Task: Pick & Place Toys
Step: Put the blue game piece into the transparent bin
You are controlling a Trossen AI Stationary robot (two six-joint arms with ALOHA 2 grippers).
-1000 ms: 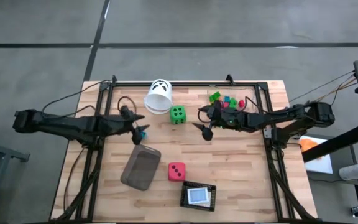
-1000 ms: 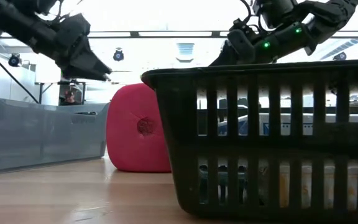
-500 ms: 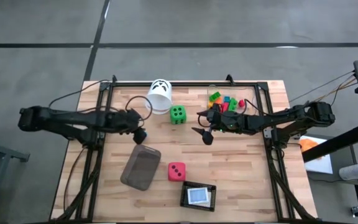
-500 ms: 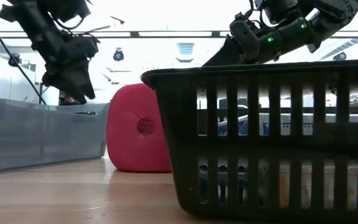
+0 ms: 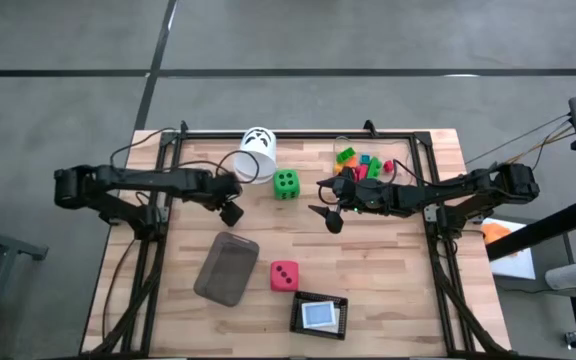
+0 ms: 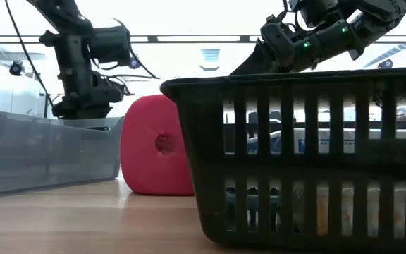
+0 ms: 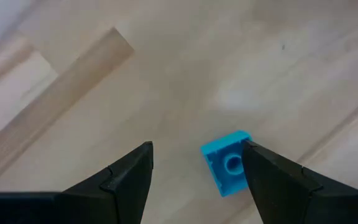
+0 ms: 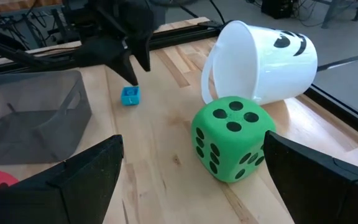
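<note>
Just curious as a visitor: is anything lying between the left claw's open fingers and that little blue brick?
No. In the left wrist view the left claw hangs open over the blue brick, with only bare wooden table between them.

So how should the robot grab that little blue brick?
From straight above, pinching its two flat side walls. The blue brick lies flat on the table with its hollow underside up, so the sides are free. The left gripper hangs open above it, with neither finger beside the brick yet.

White bucket (image 5: 256,154) and green die (image 5: 286,183) flank a narrow gap.
</note>
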